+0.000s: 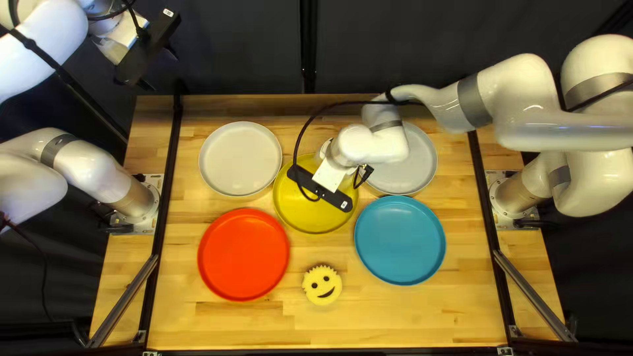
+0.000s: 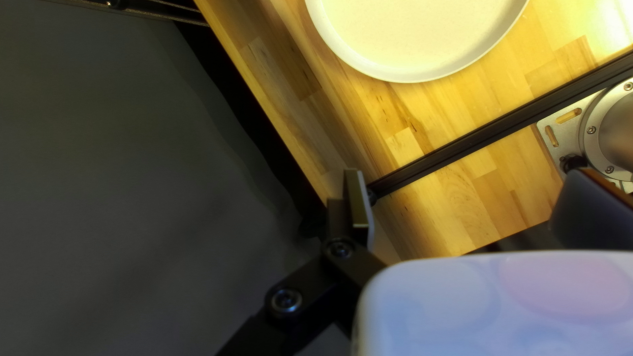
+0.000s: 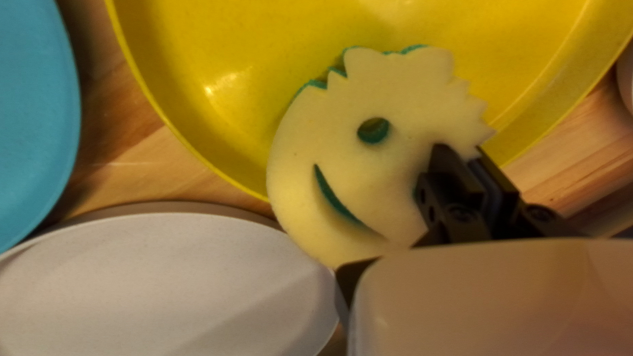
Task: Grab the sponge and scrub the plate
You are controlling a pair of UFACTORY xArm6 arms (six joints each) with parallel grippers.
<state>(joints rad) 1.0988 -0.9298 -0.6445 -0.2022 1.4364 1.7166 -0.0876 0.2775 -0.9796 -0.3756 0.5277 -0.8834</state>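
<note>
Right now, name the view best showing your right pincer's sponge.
Right wrist view: the sponge shows its face up close. Top left view: hidden beneath my right arm. Left wrist view: absent.

White arms (image 1: 527,128), grey bands (image 1: 473,100), black cables (image 1: 299,135), seemingly silvery screws (image 2: 287,300).

In the top left view, our wooden table (image 1: 395,316) carries five plates: white (image 1: 241,158) upper left, red (image 1: 244,254) lower left, yellow plate (image 1: 310,221) central, grey (image 1: 421,158) upper right, blue (image 1: 400,240) lower right; our smiley-face sponge (image 1: 322,285) lies lower centre.
</note>
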